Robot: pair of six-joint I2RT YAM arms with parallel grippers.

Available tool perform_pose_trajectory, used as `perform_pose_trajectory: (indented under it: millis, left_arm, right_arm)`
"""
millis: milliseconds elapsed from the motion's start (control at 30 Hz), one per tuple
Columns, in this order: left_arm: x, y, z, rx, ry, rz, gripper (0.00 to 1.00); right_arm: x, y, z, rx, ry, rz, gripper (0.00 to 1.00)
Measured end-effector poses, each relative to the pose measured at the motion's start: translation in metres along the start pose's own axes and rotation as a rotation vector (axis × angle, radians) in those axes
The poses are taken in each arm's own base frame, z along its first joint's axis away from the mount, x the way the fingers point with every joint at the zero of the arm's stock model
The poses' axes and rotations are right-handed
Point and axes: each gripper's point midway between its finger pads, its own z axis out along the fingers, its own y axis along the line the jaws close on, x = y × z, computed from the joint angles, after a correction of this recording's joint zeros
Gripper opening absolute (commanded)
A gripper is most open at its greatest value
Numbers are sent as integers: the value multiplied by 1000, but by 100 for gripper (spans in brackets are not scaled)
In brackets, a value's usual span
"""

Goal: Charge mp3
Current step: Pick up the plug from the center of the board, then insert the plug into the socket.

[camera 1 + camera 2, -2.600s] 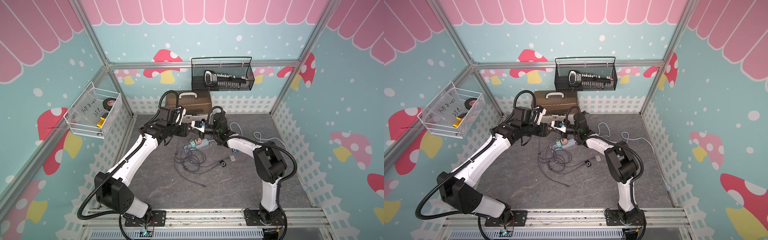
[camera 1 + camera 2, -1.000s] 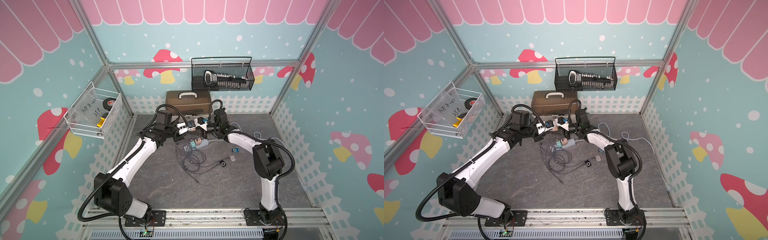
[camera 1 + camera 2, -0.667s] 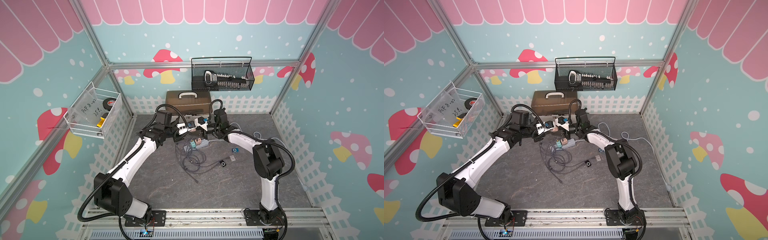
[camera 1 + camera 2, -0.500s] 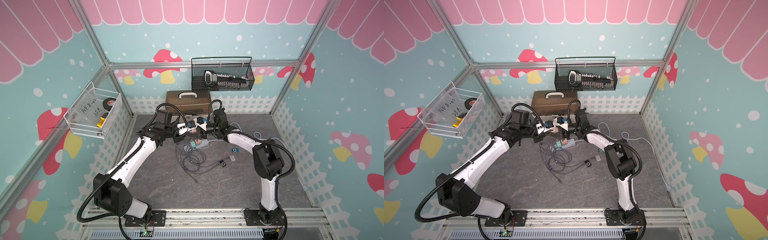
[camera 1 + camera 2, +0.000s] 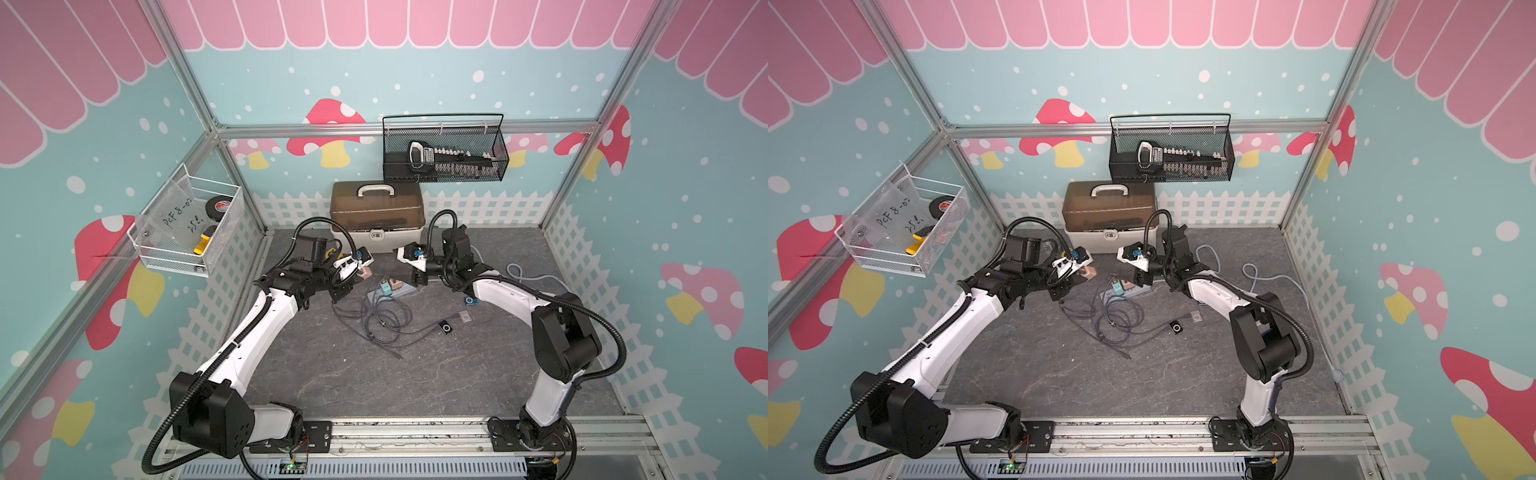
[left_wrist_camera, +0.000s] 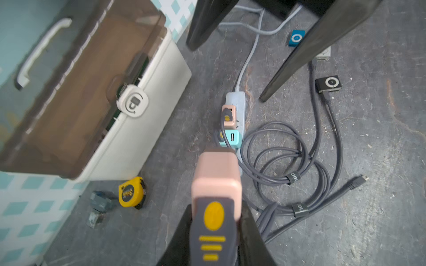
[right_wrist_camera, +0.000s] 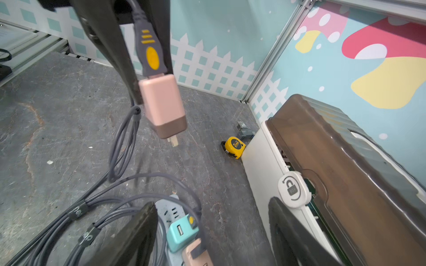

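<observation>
While the left gripper (image 6: 216, 207) clenches the cable plug (image 6: 214, 232) carrying the pink charger (image 6: 216, 172) near the power strip (image 6: 235, 101), its prongs probably need squaring over a free socket; the right gripper (image 7: 213, 206) stands released.

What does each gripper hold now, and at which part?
Left gripper pinches the grey USB plug seated in the pink charger; right gripper holds nothing.

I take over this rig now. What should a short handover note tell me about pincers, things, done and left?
Pincers: left pincer shut on the pink charger, above the table; right pincer open, empty, over the power strip.
Things: the black mp3 lies on the table.
Done: a grey cable sits in the charger, one in the mp3; whether the same, the tangle hides.
Left: probably push the charger into a free socket of the strip.
</observation>
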Motion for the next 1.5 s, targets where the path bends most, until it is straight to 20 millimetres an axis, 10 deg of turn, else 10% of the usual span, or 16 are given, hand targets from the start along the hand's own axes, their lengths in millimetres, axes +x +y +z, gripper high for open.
perform_pose_trajectory:
  millis: [400,967,1500]
  left_arm:
    - [65,10,31,33,162,-186,0]
    - [60,22,113,185,238,-219,0]
    - [64,-9,124,258,351,-195,0]
  right_arm:
    - [49,77,-12,-59,130,62,66]
    - [41,70,-54,125,225,4,65]
    - [52,69,-60,147,291,-3,65]
